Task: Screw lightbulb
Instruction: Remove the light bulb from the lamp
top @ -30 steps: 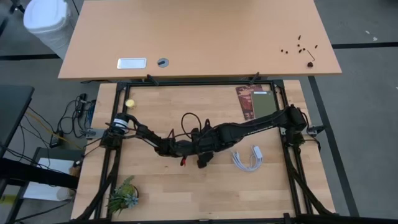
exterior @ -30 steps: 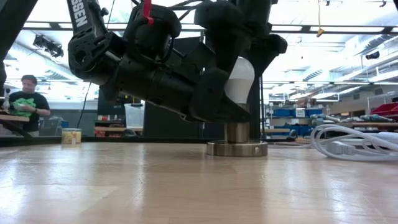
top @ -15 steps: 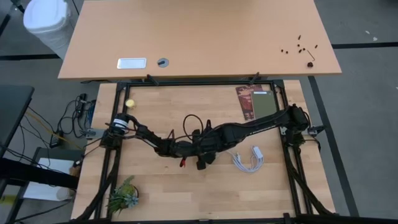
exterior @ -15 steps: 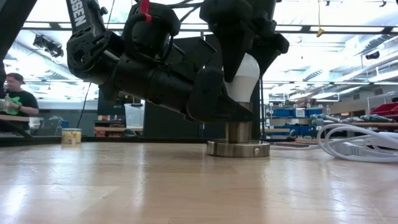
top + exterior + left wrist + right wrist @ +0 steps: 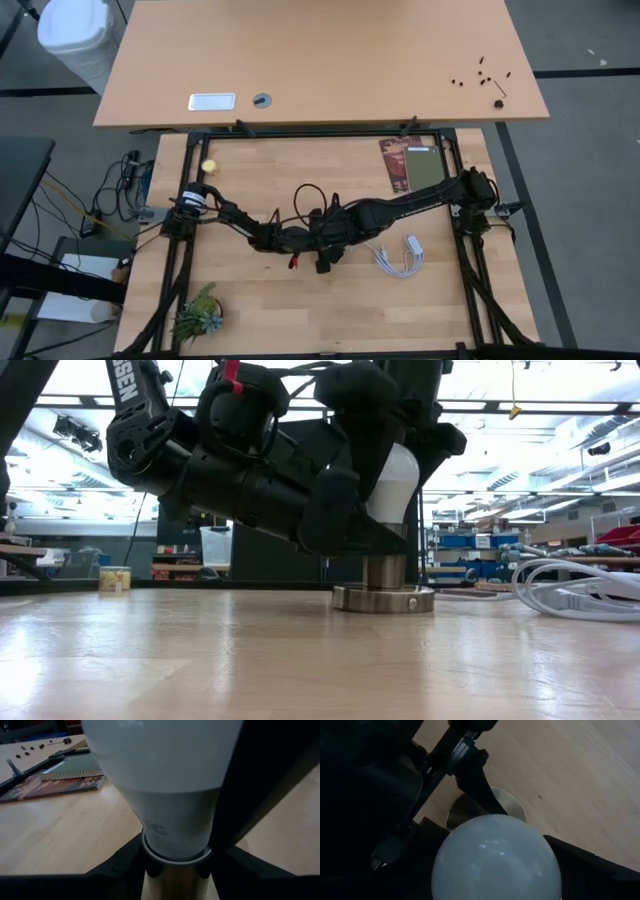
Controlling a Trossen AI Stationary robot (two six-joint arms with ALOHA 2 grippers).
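A: Where do we have the lightbulb (image 5: 392, 488)?

B: Standing upright in the brass socket (image 5: 384, 588) near the middle of the wooden table (image 5: 250, 310), its neck just above the socket's collar. Our right gripper (image 5: 492, 870) comes down over the dome, fingers closed on it. Our left gripper (image 5: 175, 865) sits low, fingers clamped around the socket stem to brace it.

A: How will it handle?

B: We judge it light, with a smooth, slippery dome and a thin, fragile shell. We'd keep the hold on the widest part of the dome, pressing only lightly, and twist about the upright axis so the thread doesn't cross.

A: Anything nearby?

B: The white cord (image 5: 570, 592) lies beside the socket, joined to it.
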